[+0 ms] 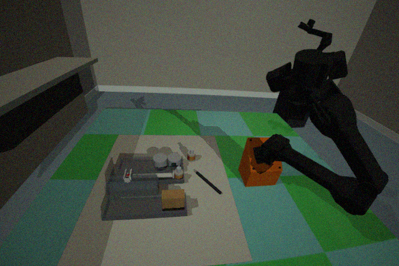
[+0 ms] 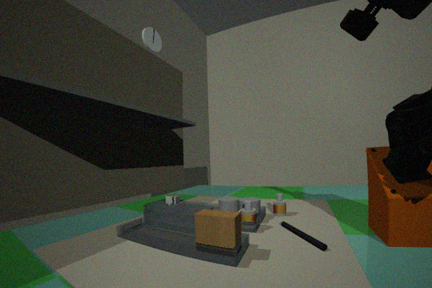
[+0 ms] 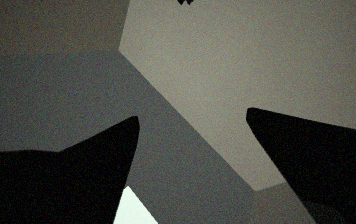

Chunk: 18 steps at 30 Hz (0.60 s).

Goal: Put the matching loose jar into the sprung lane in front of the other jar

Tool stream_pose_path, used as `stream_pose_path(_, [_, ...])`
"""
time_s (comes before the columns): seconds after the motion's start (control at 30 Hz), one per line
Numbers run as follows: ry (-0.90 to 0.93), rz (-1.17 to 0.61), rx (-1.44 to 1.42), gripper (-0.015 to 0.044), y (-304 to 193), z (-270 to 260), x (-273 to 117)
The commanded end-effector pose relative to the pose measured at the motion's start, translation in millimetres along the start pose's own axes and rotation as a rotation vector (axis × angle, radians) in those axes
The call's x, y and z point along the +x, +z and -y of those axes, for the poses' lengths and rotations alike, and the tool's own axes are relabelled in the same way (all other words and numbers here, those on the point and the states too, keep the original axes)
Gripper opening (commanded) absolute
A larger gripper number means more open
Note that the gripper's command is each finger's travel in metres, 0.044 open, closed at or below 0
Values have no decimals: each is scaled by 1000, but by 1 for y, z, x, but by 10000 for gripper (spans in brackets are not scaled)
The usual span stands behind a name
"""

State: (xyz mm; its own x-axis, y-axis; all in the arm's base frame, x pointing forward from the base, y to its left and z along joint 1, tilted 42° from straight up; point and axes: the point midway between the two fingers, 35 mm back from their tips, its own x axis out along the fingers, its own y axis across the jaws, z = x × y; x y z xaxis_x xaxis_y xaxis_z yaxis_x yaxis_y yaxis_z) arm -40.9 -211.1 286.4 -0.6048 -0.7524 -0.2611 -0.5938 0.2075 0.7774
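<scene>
The loose jar [image 1: 191, 156] [image 2: 279, 208], with an orange and white band and a narrow pale top, stands upright on the beige mat beyond the rack's front end. A matching jar [image 1: 178, 173] [image 2: 248, 216] stands at the front end of the middle lane, near the low front stop. A pale pusher bar [image 1: 165, 175] reaches it from behind. The grey rack [image 1: 143, 213] [image 2: 176, 241] is left of the arm. My gripper [image 3: 193, 117] is open and empty, its fingers wide apart. It is raised high at the right, far from both jars, and faces wall and ceiling.
Two grey cylinders [image 1: 160, 160] [image 1: 174, 159] stand in the neighbouring lane. A tan block [image 1: 173, 199] [image 2: 218, 228] stands in the near lane. A black rod [image 1: 207, 182] [image 2: 303, 235] lies on the mat in front of the rack. An orange box [image 1: 259, 179] [image 2: 410, 224] sits by the arm.
</scene>
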Motion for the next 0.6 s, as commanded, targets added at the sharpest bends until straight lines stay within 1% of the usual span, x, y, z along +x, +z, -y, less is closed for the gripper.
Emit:
stream_pose_path(0.0, [-9, -1, -22, 426, -1, 2, 1])
stream_pose_path(0.03, [-35, -6, -88, 440, -5, 9, 2])
stream_pose_path(0.07, [-79, -15, -197, 440, -11, 21, 4])
stream_pose_path(0.17, [-239, -73, -595, 440, -29, 65, 9])
stream_pose_path(0.33, [-499, -247, -1227, 440, -42, 144, 8])
stream_pose_path(0.57, [-727, -474, -1733, 440, -34, 216, -1])
